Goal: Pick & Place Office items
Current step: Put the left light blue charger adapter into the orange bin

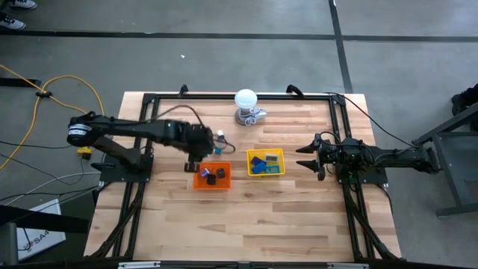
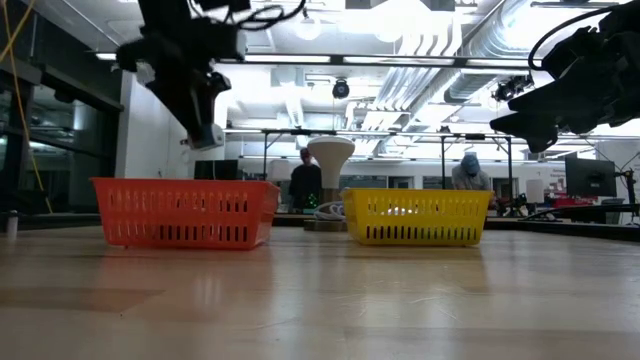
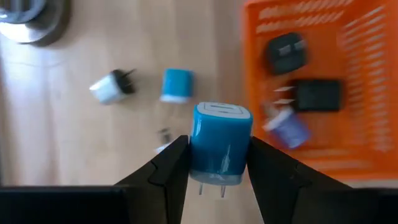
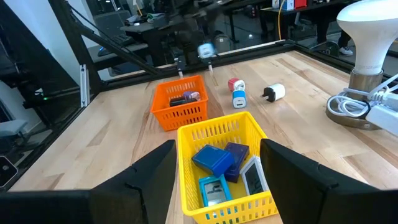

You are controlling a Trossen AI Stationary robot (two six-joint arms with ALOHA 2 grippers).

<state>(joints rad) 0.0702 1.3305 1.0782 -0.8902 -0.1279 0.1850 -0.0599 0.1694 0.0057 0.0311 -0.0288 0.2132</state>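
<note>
1. My left pincer (image 3: 219, 163) squeezes a blue plug block (image 3: 221, 143), its two metal prongs sticking out between my fingers.
2. I hold it in the air, next to the orange tray (image 1: 212, 177).
3. In that tray lie two black plugs (image 3: 309, 94) and a purple one (image 3: 289, 129).
4. On the tabletop (image 1: 299, 217) lie a small blue plug (image 3: 176, 84) and a white plug (image 3: 109, 88).
5. My right pincer (image 1: 305, 160) is open and holds nothing. It waits just beside the yellow tray (image 1: 267, 162), which has flat blue blocks (image 4: 213, 159) inside.
</note>
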